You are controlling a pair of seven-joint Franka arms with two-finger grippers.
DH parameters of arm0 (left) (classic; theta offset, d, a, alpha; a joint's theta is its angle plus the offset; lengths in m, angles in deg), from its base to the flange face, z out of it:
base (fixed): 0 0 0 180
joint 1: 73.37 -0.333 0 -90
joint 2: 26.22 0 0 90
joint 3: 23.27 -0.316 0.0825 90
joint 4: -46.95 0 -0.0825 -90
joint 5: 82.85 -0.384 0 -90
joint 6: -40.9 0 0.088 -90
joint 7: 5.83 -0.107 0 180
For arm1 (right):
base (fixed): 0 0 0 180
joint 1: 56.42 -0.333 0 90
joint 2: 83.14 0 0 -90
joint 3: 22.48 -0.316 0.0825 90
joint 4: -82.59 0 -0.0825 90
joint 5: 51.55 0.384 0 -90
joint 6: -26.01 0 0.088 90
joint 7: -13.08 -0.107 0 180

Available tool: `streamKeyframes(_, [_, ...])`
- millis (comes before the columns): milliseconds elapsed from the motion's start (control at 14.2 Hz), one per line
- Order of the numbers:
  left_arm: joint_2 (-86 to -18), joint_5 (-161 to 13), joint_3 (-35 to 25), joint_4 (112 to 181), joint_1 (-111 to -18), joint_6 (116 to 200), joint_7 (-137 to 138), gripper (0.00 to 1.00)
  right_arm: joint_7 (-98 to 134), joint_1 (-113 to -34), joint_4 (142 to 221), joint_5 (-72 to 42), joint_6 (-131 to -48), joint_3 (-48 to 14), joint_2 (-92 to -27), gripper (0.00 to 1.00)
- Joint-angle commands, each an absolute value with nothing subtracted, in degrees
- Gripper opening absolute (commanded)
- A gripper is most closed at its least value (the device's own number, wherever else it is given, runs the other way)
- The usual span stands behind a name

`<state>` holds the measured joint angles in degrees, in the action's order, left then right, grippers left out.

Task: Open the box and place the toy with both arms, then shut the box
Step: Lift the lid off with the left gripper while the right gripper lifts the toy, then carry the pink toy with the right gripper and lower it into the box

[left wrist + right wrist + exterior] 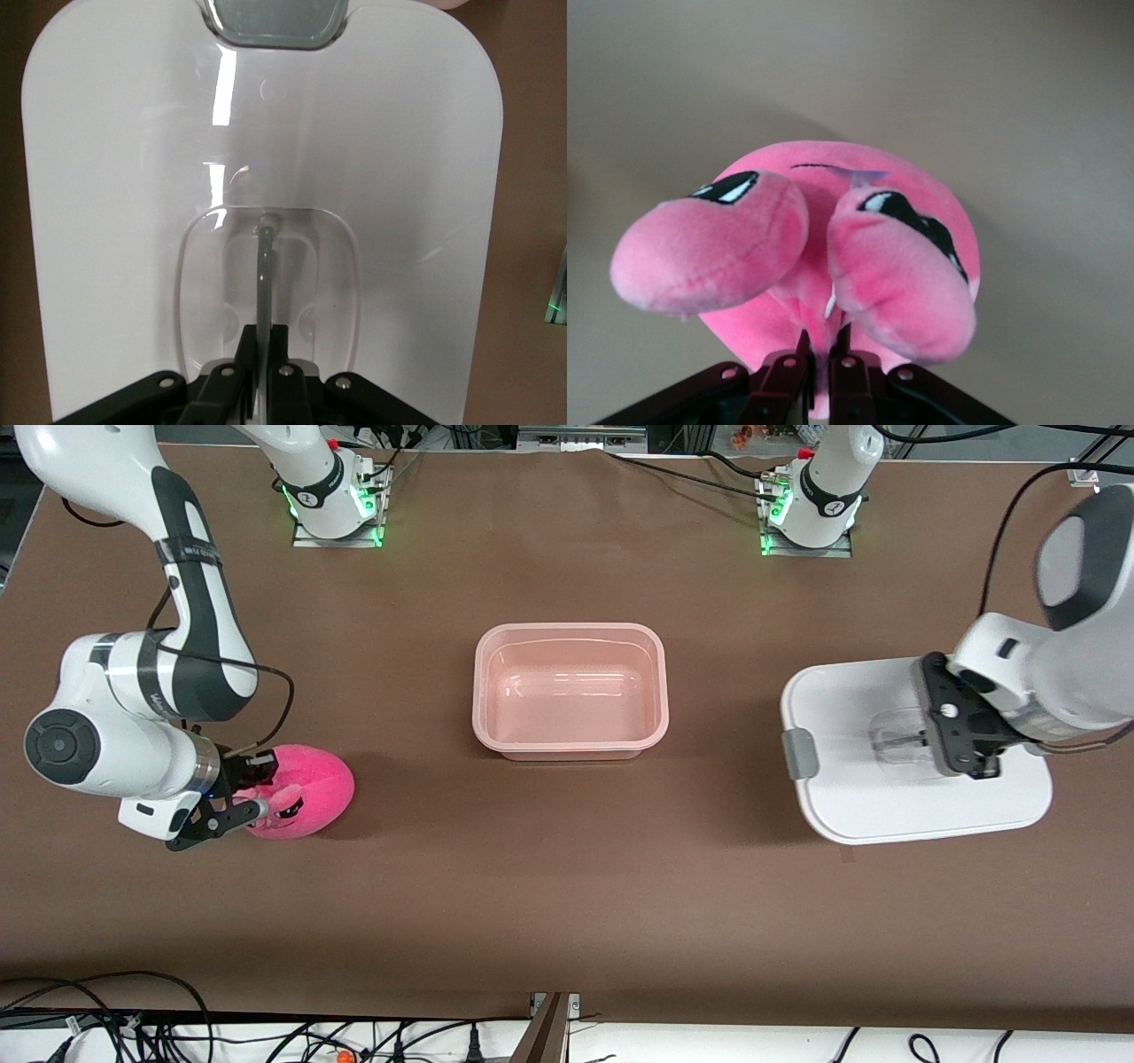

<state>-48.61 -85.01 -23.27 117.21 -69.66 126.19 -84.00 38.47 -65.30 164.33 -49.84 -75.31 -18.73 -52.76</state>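
Note:
The box's translucent pink base [657, 691] stands open and empty at the table's middle. Its white lid [842, 797] is apart from it, toward the left arm's end, one grey clip [800, 753] facing the base. My left gripper [932, 740] is shut on the lid's clear centre handle [897, 744]. In the left wrist view the gripper [266, 341] pinches the handle's thin rib [265, 266] on the lid [399, 177]. My right gripper [254, 798] is shut on the pink plush toy [310, 784] toward the right arm's end. In the right wrist view the gripper [824, 347] pinches the toy [833, 239].
Brown table surface lies open between the toy, the base and the lid. The arm bases [337, 505] [811, 514] stand along the edge farthest from the front camera. Cables lie off the table's nearest edge.

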Motion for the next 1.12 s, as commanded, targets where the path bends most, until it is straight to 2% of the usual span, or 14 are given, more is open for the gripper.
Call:
streamKeyframes(0, [-49.2,-85.4,-22.7,115.5,-72.9,124.2,-88.9,0.00,46.8,-67.2,157.4,-49.9,-64.8,-19.9,-52.7,0.00])
streamKeyframes(421, [-49.5,-90.9,-22.7,116.5,-74.3,123.6,-93.5,0.00,54.6,-80.7,147.2,-55.9,-52.8,-19.9,-52.6,0.00])
streamKeyframes(842, [-50.0,-90.4,-22.5,116.6,-75.9,123.4,-93.2,0.00,56.7,-95.0,144.6,-60.0,-53.7,-19.8,-50.9,0.00])
streamKeyframes(1053, [-50.0,-90.1,-22.5,116.6,-76.0,123.5,-93.0,0.00,56.5,-98.6,143.1,-60.6,-53.9,-19.8,-49.0,0.00])
